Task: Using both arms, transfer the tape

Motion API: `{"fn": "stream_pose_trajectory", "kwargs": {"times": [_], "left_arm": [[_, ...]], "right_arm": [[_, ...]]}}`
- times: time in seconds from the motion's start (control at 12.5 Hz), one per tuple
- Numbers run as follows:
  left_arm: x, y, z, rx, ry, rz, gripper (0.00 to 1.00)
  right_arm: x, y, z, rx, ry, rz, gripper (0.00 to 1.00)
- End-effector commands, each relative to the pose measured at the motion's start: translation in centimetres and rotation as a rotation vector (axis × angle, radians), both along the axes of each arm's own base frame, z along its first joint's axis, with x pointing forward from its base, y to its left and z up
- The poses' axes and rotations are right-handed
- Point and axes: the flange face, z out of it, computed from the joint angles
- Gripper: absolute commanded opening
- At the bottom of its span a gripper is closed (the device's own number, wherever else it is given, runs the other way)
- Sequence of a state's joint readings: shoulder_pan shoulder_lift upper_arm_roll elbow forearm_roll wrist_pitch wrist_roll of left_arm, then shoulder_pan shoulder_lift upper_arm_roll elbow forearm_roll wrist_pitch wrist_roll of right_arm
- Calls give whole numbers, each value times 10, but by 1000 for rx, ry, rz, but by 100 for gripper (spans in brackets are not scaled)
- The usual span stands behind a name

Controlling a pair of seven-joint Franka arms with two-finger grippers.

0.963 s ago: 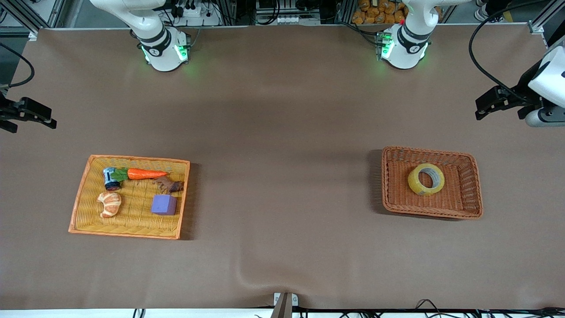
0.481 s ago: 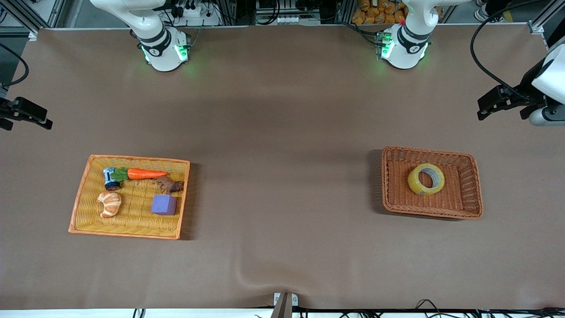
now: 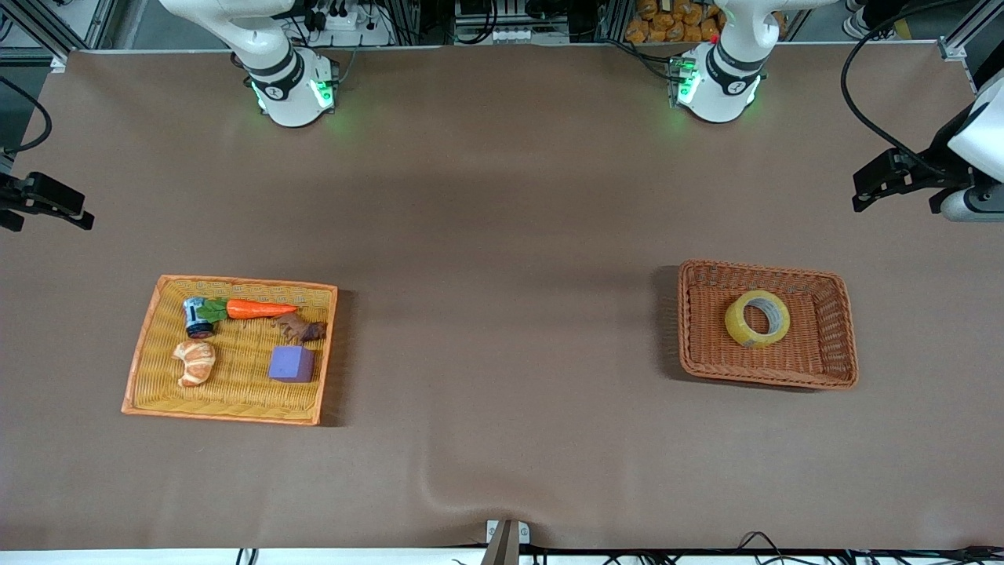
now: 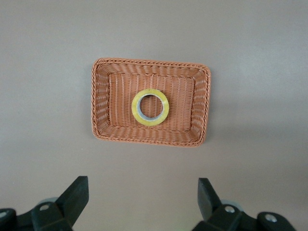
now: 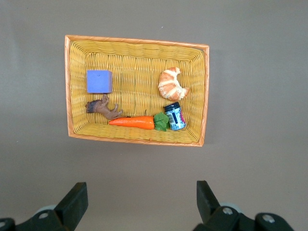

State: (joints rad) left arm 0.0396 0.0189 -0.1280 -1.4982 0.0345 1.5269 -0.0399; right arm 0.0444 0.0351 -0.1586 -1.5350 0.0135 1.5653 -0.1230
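Note:
The tape (image 3: 757, 318), a yellowish ring with a wide hole, lies flat in the brown wicker basket (image 3: 765, 269) toward the left arm's end of the table. In the left wrist view the tape (image 4: 150, 107) sits in the middle of that basket (image 4: 100, 103). My left gripper (image 3: 894, 196) hangs high over the table's end, apart from the basket, open and empty (image 4: 143, 192). My right gripper (image 3: 49, 213) hangs high over the right arm's end of the table, also open and empty (image 5: 139, 195).
A yellow wicker tray (image 3: 243, 281) toward the right arm's end holds a carrot (image 3: 260, 309), a croissant (image 3: 194, 362), a purple cube (image 3: 291, 364), a small can (image 3: 196, 317) and a brown toy animal (image 3: 300, 328). Brown tabletop lies between the two containers.
Both grippers have stayed almost still over their own ends of the table. The tape and both containers have not moved.

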Motion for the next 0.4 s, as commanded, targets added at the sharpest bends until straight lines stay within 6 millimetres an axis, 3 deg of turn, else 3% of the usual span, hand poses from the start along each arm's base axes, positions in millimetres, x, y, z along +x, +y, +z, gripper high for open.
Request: {"fn": "stream_pose_trajectory", "kwargs": {"times": [0.0, 0.32], "left_arm": [[-2, 2, 2, -18, 9, -8, 100], [-2, 10, 1, -19, 15, 14, 100]], "right_arm": [[1, 4, 6, -5, 0, -12, 100], [1, 4, 4, -5, 3, -9, 100]]}}
